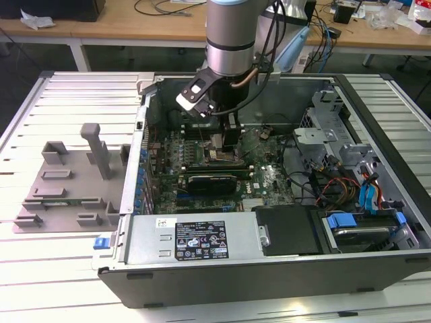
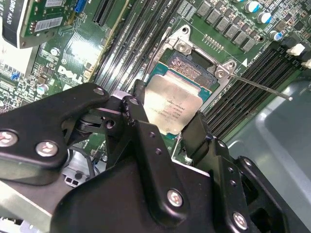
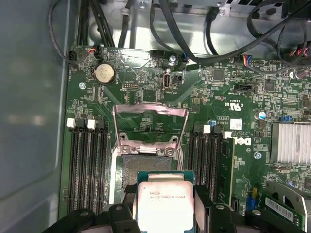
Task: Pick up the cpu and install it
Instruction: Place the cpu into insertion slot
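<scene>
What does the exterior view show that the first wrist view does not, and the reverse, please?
The exterior view takes in the arm, the whole computer case and the grey tray beside it. The first wrist view gives close detail: the cpu held in the gripper, the raised socket frame and a coin battery. Both show the green motherboard.
</scene>
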### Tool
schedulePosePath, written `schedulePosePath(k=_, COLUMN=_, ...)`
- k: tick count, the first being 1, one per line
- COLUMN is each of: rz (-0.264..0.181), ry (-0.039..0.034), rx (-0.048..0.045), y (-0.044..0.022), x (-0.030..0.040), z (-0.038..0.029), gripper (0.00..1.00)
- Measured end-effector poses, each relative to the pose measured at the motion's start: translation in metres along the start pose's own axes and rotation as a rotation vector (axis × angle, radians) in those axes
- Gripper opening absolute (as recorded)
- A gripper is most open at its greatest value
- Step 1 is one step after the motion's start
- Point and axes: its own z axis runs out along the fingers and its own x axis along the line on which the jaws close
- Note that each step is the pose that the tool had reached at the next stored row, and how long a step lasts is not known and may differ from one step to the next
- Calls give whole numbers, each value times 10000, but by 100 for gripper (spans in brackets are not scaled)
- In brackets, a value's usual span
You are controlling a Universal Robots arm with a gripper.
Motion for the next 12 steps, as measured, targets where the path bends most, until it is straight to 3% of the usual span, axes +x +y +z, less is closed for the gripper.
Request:
schedulePosePath(k=5, rz=8, ry=-6, rx=-81, y=-3, x=9, z=99, gripper=55)
schedulePosePath(k=12, rz=56, ry=-11, rx=-102, y=-6, x=44, z=225, gripper=55)
